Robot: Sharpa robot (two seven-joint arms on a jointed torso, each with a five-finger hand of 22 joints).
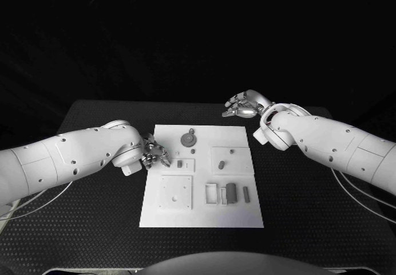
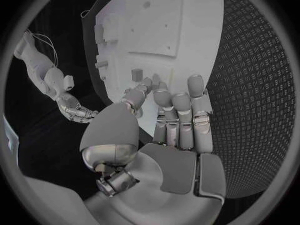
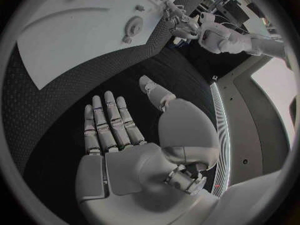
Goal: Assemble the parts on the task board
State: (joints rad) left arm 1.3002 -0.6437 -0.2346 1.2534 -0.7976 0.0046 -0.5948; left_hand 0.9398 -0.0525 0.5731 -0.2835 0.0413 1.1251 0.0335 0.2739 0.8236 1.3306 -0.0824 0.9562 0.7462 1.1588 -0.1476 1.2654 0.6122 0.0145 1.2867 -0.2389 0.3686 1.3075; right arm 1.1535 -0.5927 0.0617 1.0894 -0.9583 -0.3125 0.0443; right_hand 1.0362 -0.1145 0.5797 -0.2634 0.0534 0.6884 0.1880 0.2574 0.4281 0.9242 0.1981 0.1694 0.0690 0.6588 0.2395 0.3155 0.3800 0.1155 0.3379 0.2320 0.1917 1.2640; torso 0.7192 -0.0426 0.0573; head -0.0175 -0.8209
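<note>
**Grey parts lie just inboard of the left hand**

White and flat, the task board (image 1: 202,177) sits mid-table with its small grey parts (image 1: 221,165) spread over it. The left hand (image 1: 153,153) hovers at the board's left edge, nearest the part (image 1: 179,164) beside it, whose long axis runs away from the robot. Its fingers (image 2: 178,105) are curled and nearly closed, most likely holding something. The right hand (image 1: 244,104) hangs off the board's far right corner, well apart from the parts, palm open and fingers (image 3: 109,120) spread. The left hand seems better placed to reach.
</note>
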